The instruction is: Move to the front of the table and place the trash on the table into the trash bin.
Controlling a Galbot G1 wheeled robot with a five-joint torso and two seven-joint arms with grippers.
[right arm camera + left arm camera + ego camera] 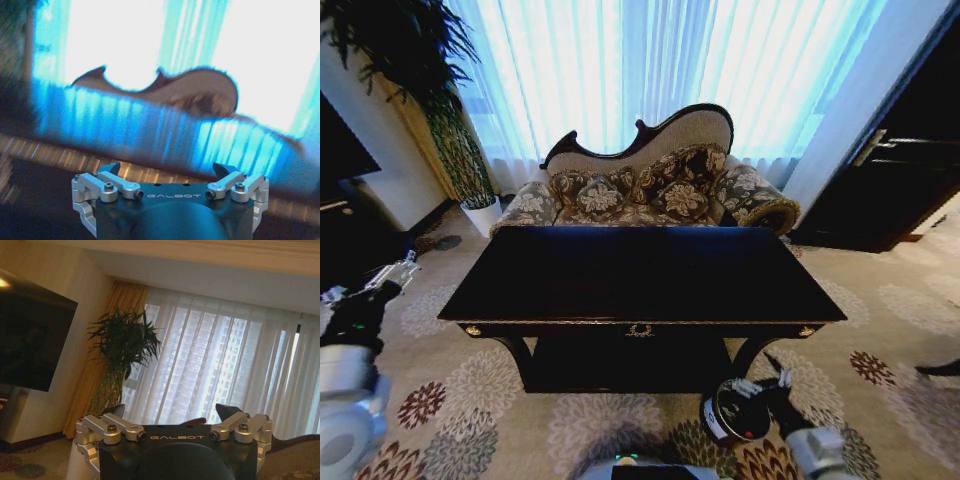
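The table [640, 275] stands right in front of me, its glossy near-black top bare and reflecting the window. The trash is out of view. On the carpet at the table's front right corner is the trash bin [732, 412], a small dark cylinder with a white label. My right gripper [775, 382] is level with the table top, higher than the bin's rim, and is open with nothing in it [169, 169]. Off the table's left end, my left gripper [398, 272] is raised and also open and empty [170, 412].
A patterned sofa [650, 190] sits close behind the table, in front of bright curtains. A potted plant [465, 160] stands at the back left and a dark door [890, 180] at the right. A low shelf [620, 365] spans the table's legs. Flowered carpet surrounds it.
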